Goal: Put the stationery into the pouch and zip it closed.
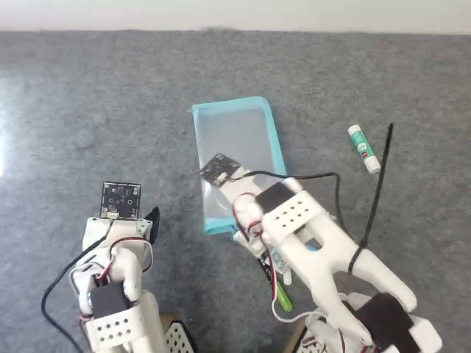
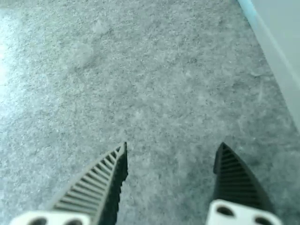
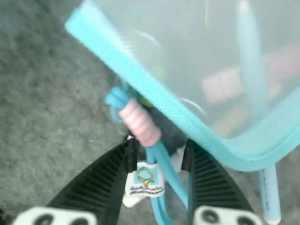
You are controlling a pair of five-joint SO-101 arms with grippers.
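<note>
– So, where does the pouch (image 1: 235,136) lie?

– Flat on the grey carpet (image 1: 110,95), near the middle of the table in the high view. It is see-through, with a turquoise rim. Its short end at 6 o'clock is under the right arm.

– What is the right gripper (image 3: 159,147) doing?

– It is at that 6 o'clock end, part open around the zip pull (image 3: 140,122). That pull is a pink beaded charm with a blue cord and a small white tag. The cord and tag sit between the two black fingers, with the tag against one finger and the cord against the other.

– And the stationery?

– A glue stick (image 1: 364,148) lies on the carpet at about 3 o'clock from the pouch, well apart from it. A pale-blue pen (image 3: 251,70) shows through the pouch wall, and its end pokes past the rim. I cannot tell whether it is inside or underneath. A pen with a green end (image 1: 283,298) lies beneath the right arm, at about 5 o'clock from the pouch.

– The left gripper (image 2: 171,150)?

– Released, with its jaws spread wide over bare carpet and holding nothing. It sits at about 8 o'clock from the pouch, apart from it, and the left wrist view catches only an edge of the pouch.
</note>
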